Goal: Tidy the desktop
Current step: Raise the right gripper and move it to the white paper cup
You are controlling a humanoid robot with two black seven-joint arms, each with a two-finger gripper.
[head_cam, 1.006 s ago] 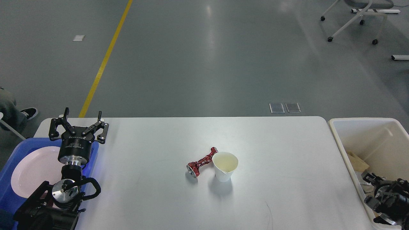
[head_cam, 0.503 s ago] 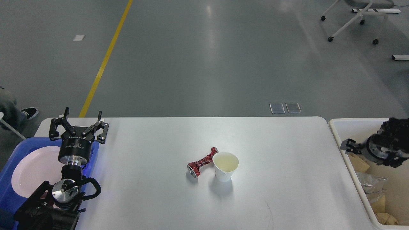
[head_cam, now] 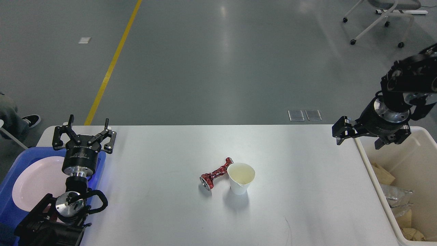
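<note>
A smooth matte white desktop [head_cam: 290,171] with rounded corners fills the foreground. At its middle a crumpled, twisted red can [head_cam: 215,175] touches an upright paper cup [head_cam: 240,178]. The left gripper [head_cam: 85,131] hangs, jaws spread, over a blue tray [head_cam: 10,208] (white plate [head_cam: 32,182] inside). The right gripper [head_cam: 360,135], jaws spread, hovers beside the beige bin [head_cam: 423,160]. Beyond lies glossy grey floor [head_cam: 218,61].

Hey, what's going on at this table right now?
A two-armed robot is tidying the desktop. Neither arm holds anything. The left tool hangs open over the far end of a blue tray holding a white plate. The right tool is open above the table's right edge, beside the beige bin of trash. A crushed red can and a paper cup, touching, remain mid-table.
</note>
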